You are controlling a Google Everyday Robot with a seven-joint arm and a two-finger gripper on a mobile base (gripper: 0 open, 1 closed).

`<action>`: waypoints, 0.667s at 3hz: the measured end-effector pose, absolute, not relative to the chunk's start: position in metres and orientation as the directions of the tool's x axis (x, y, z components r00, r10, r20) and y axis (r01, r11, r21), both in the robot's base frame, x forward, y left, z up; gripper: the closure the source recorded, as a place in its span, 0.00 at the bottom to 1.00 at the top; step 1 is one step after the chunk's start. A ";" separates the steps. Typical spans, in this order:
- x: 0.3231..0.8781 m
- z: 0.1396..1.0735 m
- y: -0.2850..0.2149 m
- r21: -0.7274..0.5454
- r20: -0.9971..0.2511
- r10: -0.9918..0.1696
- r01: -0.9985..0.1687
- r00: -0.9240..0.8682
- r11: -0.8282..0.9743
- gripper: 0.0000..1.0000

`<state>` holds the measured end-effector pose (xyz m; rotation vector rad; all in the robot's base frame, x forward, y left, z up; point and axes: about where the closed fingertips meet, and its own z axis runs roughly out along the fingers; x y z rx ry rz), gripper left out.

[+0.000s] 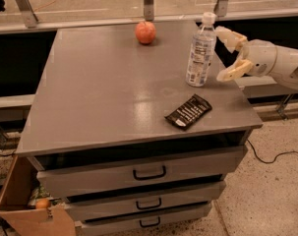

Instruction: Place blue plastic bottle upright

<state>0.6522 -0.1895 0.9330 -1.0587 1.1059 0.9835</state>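
The blue plastic bottle (201,50) is clear with a white cap and a white label with dark print. It stands upright near the right edge of the grey cabinet top (104,92). My gripper (226,53) is just to the right of the bottle, open, with its cream fingers (229,36) spread and apart from the bottle. The white arm reaches in from the right edge of the view.
A red apple (145,32) sits at the back of the cabinet top. A black snack packet (188,111) lies near the front right corner. Drawers with handles (149,173) are below. An open cardboard box (25,205) stands at the lower left.
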 end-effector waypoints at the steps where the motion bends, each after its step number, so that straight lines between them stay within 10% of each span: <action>1: 0.631 0.948 -0.238 -0.181 -0.983 -0.034 -0.950 0.178 0.254 0.00; 2: 0.630 0.949 -0.243 -0.186 -0.983 -0.046 -0.949 0.180 0.256 0.00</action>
